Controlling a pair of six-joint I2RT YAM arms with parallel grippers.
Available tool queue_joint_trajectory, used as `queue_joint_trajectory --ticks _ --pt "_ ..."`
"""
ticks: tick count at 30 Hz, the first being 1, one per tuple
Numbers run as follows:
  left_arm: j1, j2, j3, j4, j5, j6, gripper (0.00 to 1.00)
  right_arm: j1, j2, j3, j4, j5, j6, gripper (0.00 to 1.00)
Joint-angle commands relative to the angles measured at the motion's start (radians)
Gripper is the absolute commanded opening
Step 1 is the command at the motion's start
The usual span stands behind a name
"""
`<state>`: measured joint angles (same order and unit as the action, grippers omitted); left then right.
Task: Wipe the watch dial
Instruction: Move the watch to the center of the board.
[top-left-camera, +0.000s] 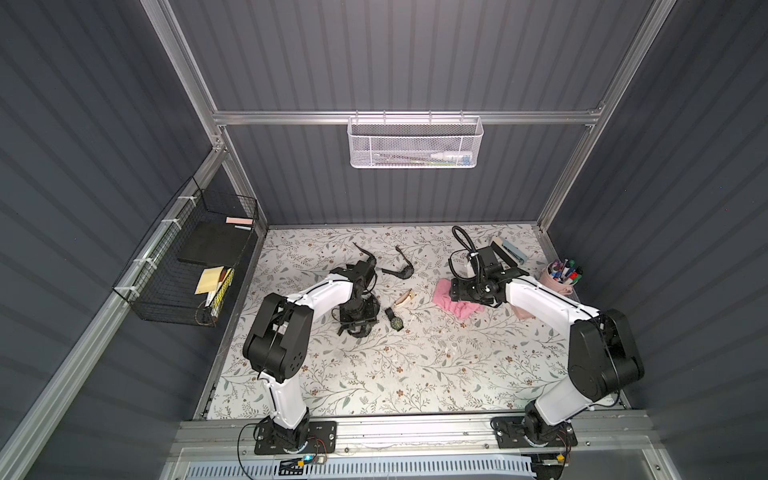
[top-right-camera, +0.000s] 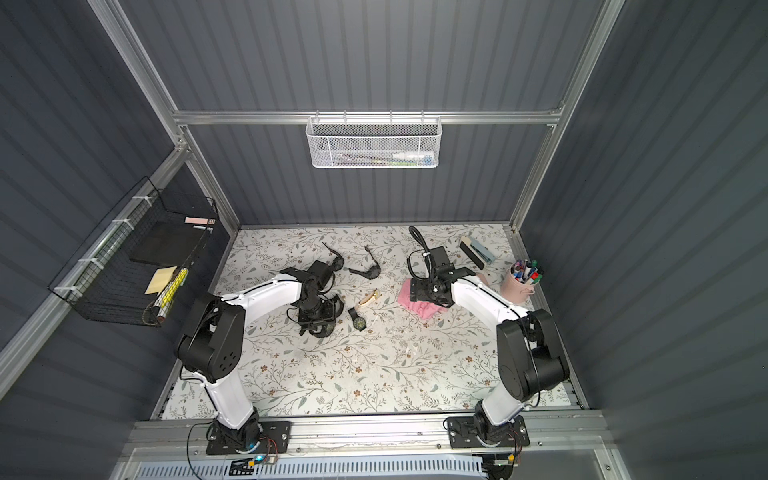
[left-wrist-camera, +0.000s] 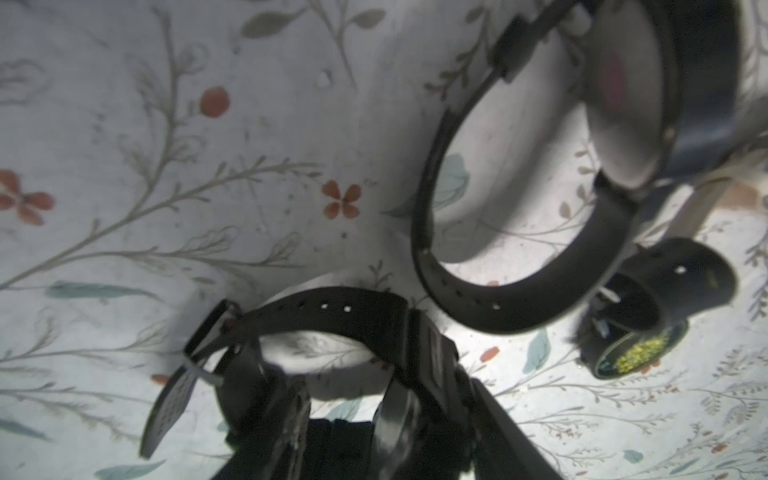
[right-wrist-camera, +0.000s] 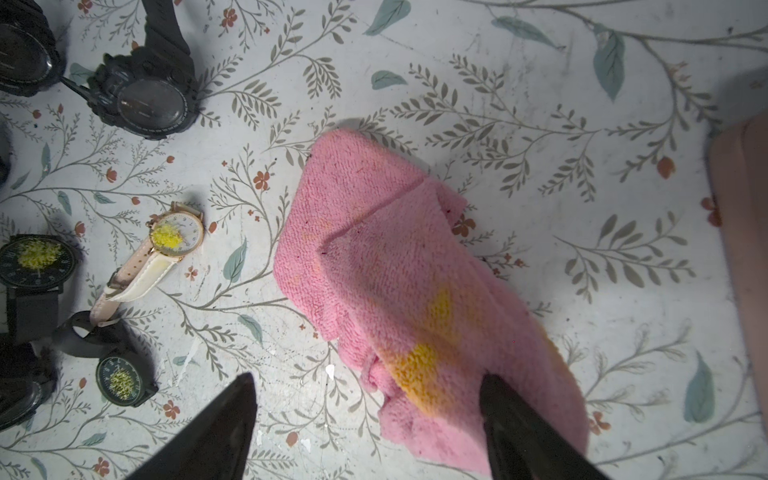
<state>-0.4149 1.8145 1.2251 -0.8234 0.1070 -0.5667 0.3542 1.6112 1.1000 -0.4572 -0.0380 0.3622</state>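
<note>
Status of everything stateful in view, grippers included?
cloth: crumpled, yellow-stained, unheld.
right gripper: open, empty, above the cloth.
left gripper: astride a black watch, grip unclear.
white watch: dial smeared yellow.
small watch: dial smeared yellow.
chunky watch: dial looks clean.

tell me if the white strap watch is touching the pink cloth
Apart. The right wrist view shows bare floral table between the white strap watch and the pink cloth.
</note>
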Motion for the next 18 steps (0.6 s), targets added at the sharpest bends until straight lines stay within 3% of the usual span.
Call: queue_joint_trajectory --ticks 1,5,9,18 --pt "0.02 -0.062 -0.014 -0.063 -0.041 0.034 0.62 -0.002 0.021 0.023 -0.001 -0.02 0.006 0.85" --pt "0.024 -0.069 -0.001 -0.068 -0.022 0.043 0.65 -0.003 0.032 0.03 0.023 -0.037 0.01 0.85" --pt "0.024 -0.055 0.031 -0.026 0.01 0.038 0.76 -0.003 0.038 0.038 0.025 -0.043 0.009 0.85" --pt "0.024 -0.021 0.048 0.069 0.098 -0.096 0.78 -0.003 0.051 0.041 0.019 -0.043 0.001 0.84"
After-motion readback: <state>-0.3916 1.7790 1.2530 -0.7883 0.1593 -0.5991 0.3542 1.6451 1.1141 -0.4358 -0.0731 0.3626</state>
